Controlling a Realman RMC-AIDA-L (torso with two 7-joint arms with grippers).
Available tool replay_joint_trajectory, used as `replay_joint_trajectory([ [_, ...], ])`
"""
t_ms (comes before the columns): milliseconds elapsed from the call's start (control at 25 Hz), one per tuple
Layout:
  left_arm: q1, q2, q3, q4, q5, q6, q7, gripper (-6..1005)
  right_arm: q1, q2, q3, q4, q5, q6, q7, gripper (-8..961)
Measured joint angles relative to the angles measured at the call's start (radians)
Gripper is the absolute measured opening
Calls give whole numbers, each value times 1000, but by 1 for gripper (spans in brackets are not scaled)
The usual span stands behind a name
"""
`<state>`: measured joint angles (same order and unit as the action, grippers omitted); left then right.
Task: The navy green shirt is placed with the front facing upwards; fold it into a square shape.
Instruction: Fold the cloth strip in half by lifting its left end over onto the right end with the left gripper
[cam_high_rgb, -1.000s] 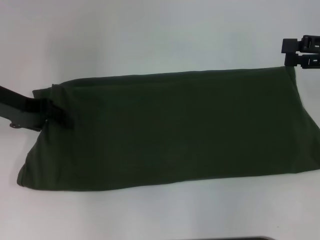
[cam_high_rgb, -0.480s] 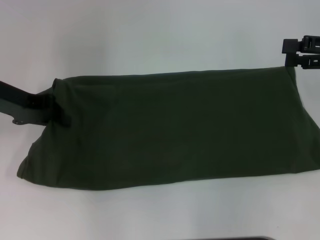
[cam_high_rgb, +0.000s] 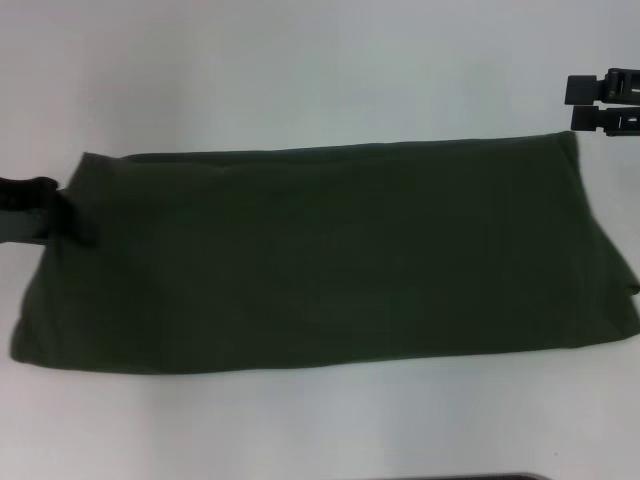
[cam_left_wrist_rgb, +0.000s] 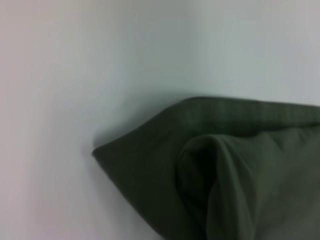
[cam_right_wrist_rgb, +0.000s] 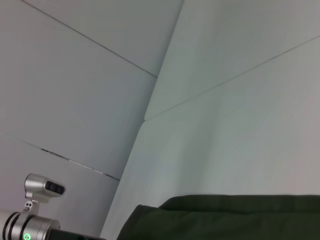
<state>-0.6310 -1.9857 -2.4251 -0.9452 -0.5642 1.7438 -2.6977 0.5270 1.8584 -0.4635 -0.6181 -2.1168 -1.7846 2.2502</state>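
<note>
lying across the middle of the head view, the navy green shirt (cam_high_rgb: 320, 255) is folded into a long horizontal band that runs from near the left edge of the frame to the right edge. its upper edge is fairly straight, its lower left corner bulges down and outward, and its right end flares a little toward the lower right. the cloth shows as plain dark olive on every visible surface; no lettering, neck label or brand mark can be read in any of the views.

the left gripper (cam_high_rgb: 62, 212) sits at the mid-left of the frame, touching the shirt's left end just below the upper left corner, with one dark finger lying over the fabric edge; it looks clamped on the cloth. the left wrist view shows a pointed fold of the shirt (cam_left_wrist_rgb: 225, 170) with a rounded tuck of cloth in it, filling the lower right of that frame.

the right gripper (cam_high_rgb: 605, 104) is at the upper right of the head view, just above the shirt's upper right corner, apart from the cloth, its two fingers fully open with nothing between them.

the white table (cam_high_rgb: 300, 70) carries the shirt.
</note>
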Motion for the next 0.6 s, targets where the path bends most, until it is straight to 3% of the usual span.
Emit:
replay_joint_trajectory([
  [80,7,11,-5,-2,0,1,-4,72,0,0,0,0,0,1,1,914],
  [200,36,63,-12,4,7,1,-22,71,2,-1,-1,0,0,3,2,914],
  [400,40,89,-15,4,65,-5,-43,71,3,-2,-2,0,0,5,3,914],
  [600,34,93,-17,-6,95,-9,-48,72,4,-3,-1,0,0,5,3,914],
])
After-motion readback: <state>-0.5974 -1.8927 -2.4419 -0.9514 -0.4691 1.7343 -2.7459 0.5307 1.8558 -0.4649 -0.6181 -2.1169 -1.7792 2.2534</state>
